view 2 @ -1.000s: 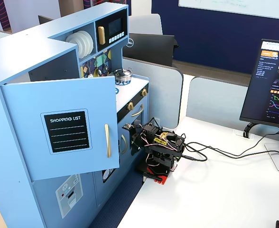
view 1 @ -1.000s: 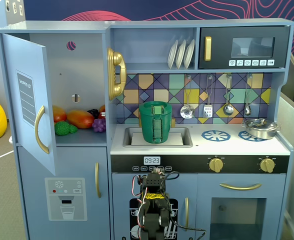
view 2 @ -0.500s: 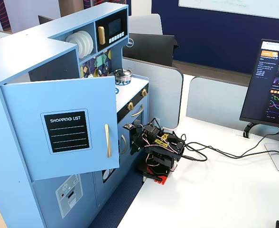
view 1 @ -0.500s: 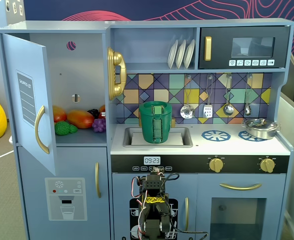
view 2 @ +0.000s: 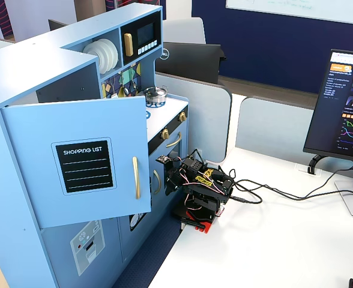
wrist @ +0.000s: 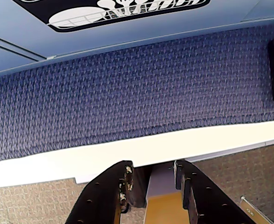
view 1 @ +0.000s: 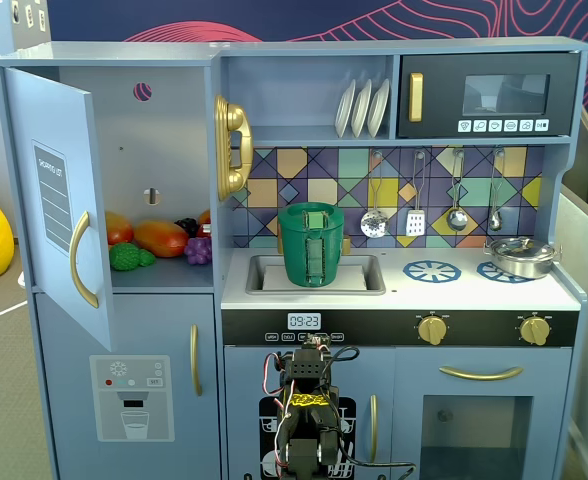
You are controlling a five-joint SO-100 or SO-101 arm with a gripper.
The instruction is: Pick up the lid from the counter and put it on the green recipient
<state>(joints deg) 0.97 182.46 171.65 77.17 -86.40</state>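
Observation:
The green recipient [view 1: 311,250] stands upright in the sink of the toy kitchen, its lighter tab handle facing front. A flat green disc with a small lighter square, the lid [view 1: 312,211], appears to lie on the pot's top; no lid shows on the counter. My arm [view 1: 307,400] is folded low in front of the lower cabinet, well below the counter, and also shows in a fixed view [view 2: 200,186]. In the wrist view my gripper [wrist: 153,164] points down at blue carpet, its jaws a little apart with nothing between them. The pot is hidden behind the open door in the side fixed view.
A silver pan [view 1: 521,256] sits on the right burner, beside a blue burner ring [view 1: 431,270]. The fridge door [view 1: 59,200] stands open, with toy fruit [view 1: 159,238] inside. A monitor [view 2: 344,102] and cables [view 2: 272,192] lie on the white desk.

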